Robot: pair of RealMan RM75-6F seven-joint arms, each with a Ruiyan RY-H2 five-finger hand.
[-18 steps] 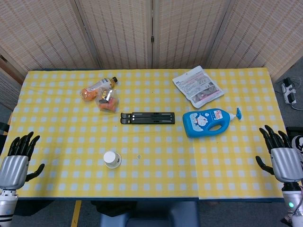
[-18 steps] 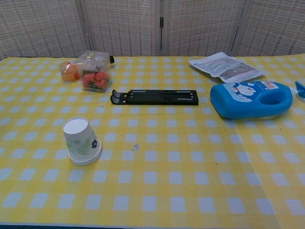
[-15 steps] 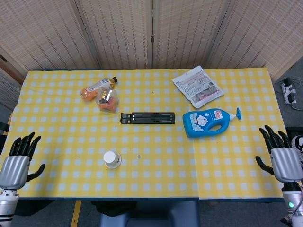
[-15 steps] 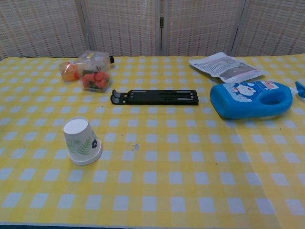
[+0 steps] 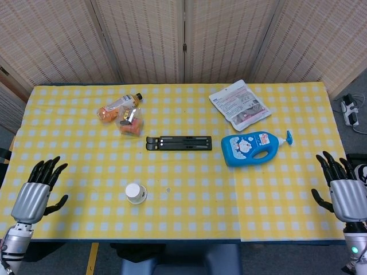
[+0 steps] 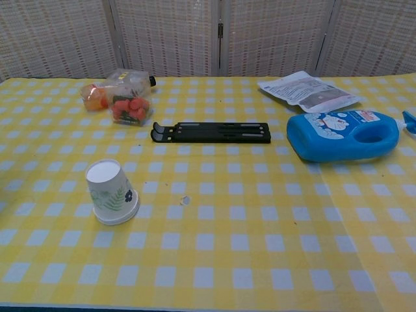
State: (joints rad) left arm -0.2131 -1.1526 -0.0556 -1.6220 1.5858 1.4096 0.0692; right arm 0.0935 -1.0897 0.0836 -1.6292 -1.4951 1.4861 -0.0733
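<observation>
From the head view, the left hand (image 5: 35, 192) hovers over the near left edge of the yellow checked table (image 5: 189, 206), fingers spread and holding nothing. The upturned paper cup (image 5: 136, 193) is the thing nearest it, though well apart. The right hand (image 5: 343, 191) hangs off the near right corner, likewise spread and empty (the blue detergent bottle (image 5: 254, 147) lies nearest it).

From the chest view, neither hand shows. The cup (image 6: 111, 192) stands mouth-down at near left, the black folding stand (image 6: 210, 132) lies flat mid-table, and the bottle (image 6: 344, 134) lies on its side at right.
</observation>
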